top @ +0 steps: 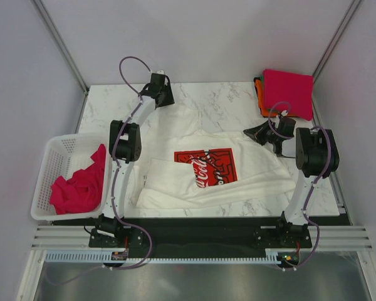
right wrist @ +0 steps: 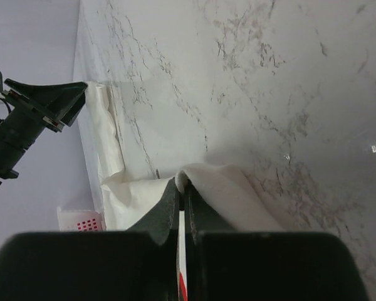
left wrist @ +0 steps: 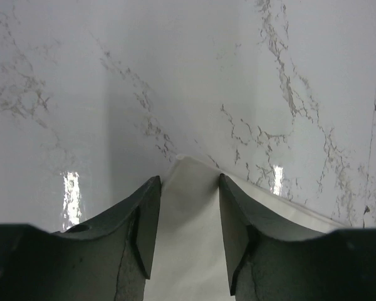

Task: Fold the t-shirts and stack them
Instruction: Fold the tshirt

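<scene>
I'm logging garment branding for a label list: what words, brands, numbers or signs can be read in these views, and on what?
"Coca-Cola", in white script, only partly readable because a fold of cloth covers part of it: on the red square print of the white t-shirt.
Nothing else can be read in the top view.
Both wrist views: no text.

A lab test cell: white enclosure walls (top: 207, 37), marble-patterned table (top: 225, 100), aluminium rails (top: 344, 237) in front.
</scene>
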Robot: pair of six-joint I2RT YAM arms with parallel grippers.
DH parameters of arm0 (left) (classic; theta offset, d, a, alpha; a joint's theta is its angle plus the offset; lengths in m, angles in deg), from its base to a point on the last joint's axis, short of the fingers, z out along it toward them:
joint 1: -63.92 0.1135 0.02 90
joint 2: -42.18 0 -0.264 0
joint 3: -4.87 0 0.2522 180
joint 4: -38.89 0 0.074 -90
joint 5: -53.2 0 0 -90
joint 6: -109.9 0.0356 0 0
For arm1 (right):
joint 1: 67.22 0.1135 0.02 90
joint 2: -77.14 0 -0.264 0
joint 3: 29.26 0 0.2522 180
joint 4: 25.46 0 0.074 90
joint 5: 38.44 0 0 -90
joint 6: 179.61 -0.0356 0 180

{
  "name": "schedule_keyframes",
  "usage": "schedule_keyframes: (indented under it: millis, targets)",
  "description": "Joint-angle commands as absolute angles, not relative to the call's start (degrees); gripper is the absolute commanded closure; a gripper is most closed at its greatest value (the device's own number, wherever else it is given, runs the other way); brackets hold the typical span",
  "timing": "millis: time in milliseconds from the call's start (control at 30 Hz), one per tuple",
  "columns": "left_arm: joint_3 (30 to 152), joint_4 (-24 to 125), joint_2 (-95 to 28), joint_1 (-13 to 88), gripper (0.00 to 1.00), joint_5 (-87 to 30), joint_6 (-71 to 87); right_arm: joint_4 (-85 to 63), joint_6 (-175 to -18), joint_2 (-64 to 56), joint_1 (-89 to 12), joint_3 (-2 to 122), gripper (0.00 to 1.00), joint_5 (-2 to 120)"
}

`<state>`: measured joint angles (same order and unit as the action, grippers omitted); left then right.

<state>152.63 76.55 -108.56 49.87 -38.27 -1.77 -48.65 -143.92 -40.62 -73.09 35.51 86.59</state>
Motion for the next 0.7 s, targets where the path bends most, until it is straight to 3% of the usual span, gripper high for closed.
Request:
schedule_keyframes:
  millis: [0, 67, 300, 533, 667]
  targets:
    - [156.5, 81.8, -108.8, 49.3, 0.52, -38.9, 0.7, -51.9, -144.0, -41.9, -73.1, 35.6, 1.0, 88.5]
    - [156.6, 81.9, -109.1, 49.2, 0.57, -38.7, 0.9, -52.4, -144.4, -42.3, -73.1, 35.6, 1.0, 88.7]
    - [157.9, 82.7, -109.6, 49.2, 0.98, -39.6, 0.6, -55.5, -146.4, -43.8, -73.2, 35.7, 1.0, 89.9]
    - [153.1, 82.0, -102.4, 49.2, 0.98, -39.4, -0.2, -51.2, -145.3, -40.5, -73.2, 37.2, 1.0, 91.2]
    - [145.9, 81.9, -93.8, 49.2, 0.98, -40.0, -0.1, -33.7, -138.2, -33.5, -73.1, 41.4, 1.0, 89.7]
